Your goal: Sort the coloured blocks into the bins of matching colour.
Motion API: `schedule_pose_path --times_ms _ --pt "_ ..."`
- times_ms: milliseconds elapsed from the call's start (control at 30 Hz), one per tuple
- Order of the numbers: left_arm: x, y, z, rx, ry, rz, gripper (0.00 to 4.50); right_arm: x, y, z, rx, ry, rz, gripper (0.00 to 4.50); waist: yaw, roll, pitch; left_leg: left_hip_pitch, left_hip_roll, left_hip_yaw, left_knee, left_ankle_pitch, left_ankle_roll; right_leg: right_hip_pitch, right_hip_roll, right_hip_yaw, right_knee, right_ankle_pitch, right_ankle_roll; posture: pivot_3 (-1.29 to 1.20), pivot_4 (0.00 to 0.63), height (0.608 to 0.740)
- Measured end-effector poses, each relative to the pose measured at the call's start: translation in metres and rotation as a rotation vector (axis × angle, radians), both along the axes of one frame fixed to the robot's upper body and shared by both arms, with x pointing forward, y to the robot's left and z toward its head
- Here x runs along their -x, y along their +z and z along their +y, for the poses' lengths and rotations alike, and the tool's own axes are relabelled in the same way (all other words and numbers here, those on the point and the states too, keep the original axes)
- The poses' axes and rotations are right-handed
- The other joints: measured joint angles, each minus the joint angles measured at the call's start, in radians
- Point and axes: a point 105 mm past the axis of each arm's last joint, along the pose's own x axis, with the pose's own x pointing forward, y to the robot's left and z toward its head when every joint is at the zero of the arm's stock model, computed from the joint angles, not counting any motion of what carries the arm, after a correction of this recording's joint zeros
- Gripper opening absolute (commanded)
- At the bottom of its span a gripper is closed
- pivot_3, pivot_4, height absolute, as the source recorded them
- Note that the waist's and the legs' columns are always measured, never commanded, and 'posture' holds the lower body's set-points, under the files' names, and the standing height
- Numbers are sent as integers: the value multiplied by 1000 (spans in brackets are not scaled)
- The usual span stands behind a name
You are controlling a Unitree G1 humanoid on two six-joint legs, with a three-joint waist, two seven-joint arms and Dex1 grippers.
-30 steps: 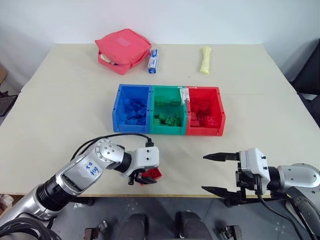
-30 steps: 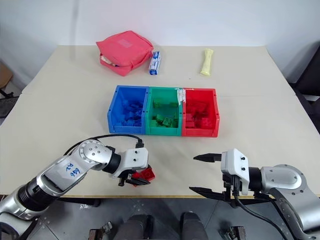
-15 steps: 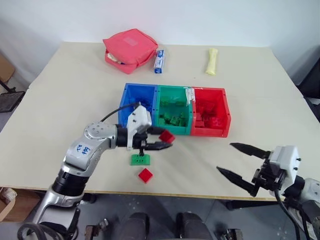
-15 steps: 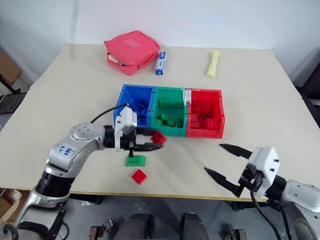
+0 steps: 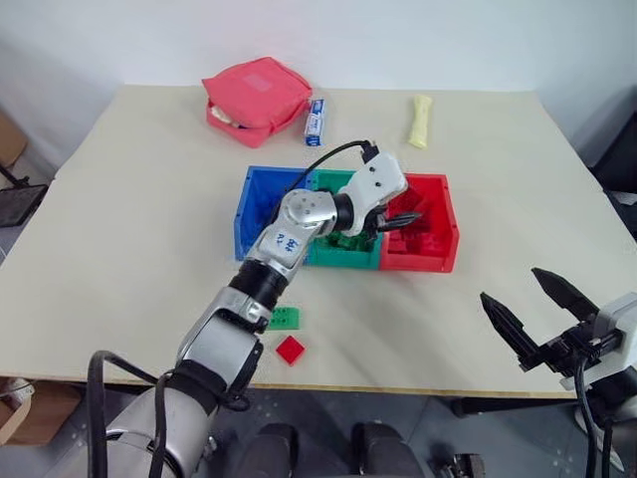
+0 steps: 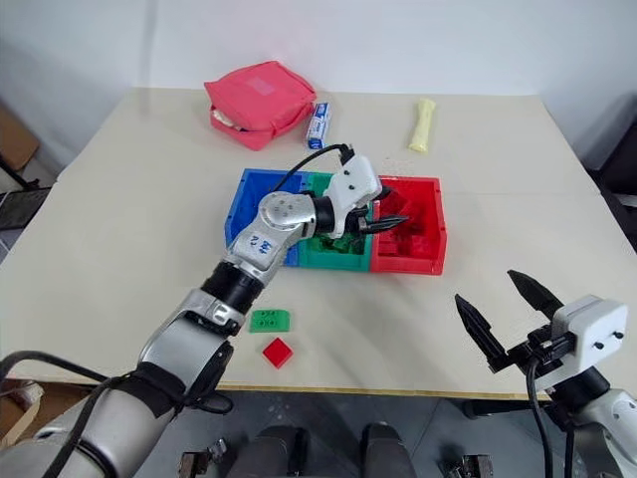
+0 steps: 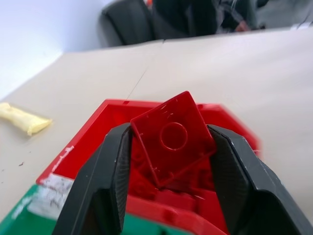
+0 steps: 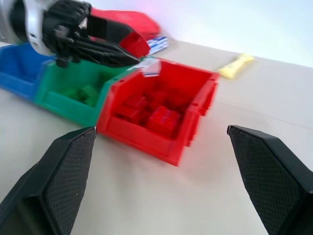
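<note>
The three joined bins stand mid-table: blue [image 5: 243,214], green [image 5: 343,261], red [image 5: 418,263], each holding several blocks of its own colour. My left gripper [image 5: 406,220] reaches level over the red bin [image 7: 93,129], shut on a red block [image 7: 173,137] that sits tilted between its fingers. That held block [image 8: 134,45] hangs above the red bin's left wall. A green block [image 5: 284,318] and another red block [image 5: 291,349] lie on the table in front of the bins. My right gripper [image 5: 513,286] hovers open and empty at the front right.
A pink zipped pouch [image 5: 254,98], a small blue-and-white packet [image 5: 314,121] and a pale yellow tube [image 5: 418,119] lie along the far side of the table. The table's front edge runs just in front of the loose red block.
My left arm swung from the table's front edge up and right to above the red bin, carrying the red block. My right gripper drifted right, staying open.
</note>
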Motion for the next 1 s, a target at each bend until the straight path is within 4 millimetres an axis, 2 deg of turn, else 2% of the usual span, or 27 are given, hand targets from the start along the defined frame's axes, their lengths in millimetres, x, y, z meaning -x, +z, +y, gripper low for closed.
schedule_pose_path --times_ms 133,233,300,467,600,800,967,1000 --pt "2 -2 -2 2 -45 -5 4437 4 4 6 17 18 -17 4500 -4 0 0 0 1 0 -1 0 0 -1 -2 2 0 0 0 0 150 740" --pt "12 -2 11 22 -127 1 4478 4 2 12 17 50 -8 4500 -6 0 0 1 1 0 -1 0 -1 -1 -3 3 1 0 0 0 150 740" --pt "18 -10 30 25 -164 27 4478 2 2 18 31 94 -7 4500 -8 1 0 1 1 0 -1 0 -1 -1 -4 3 2 0 0 0 150 740" --pt "27 -34 108 -35 -149 89 4478 -6 9 37 115 261 -14 4500 -23 1 0 2 1 -2 0 0 -2 -1 -4 3 4 0 0 0 150 740" --pt "64 -46 175 -95 -206 200 4478 -12 -4 52 270 470 80 4500 -29 1 0 2 2 -4 0 -1 -2 -1 -4 2 5 0 -1 0 150 740" --pt "85 -59 247 -114 -44 193 4478 -23 5 84 318 705 42 4500 -23 1 0 2 1 -6 1 -1 -2 1 -6 1 0 0 -1 0 150 740" --pt "99 -70 307 -107 147 261 4478 -24 -2 94 319 811 71 4500 -25 0 0 1 2 -6 0 -2 -1 1 -6 0 -2 0 -1 0 150 740" --pt "103 -71 314 -118 167 271 4478 -24 -4 94 317 821 79 4500 -24 0 0 1 2 -6 0 -2 -1 1 -7 0 -2 0 -1 0 150 740"
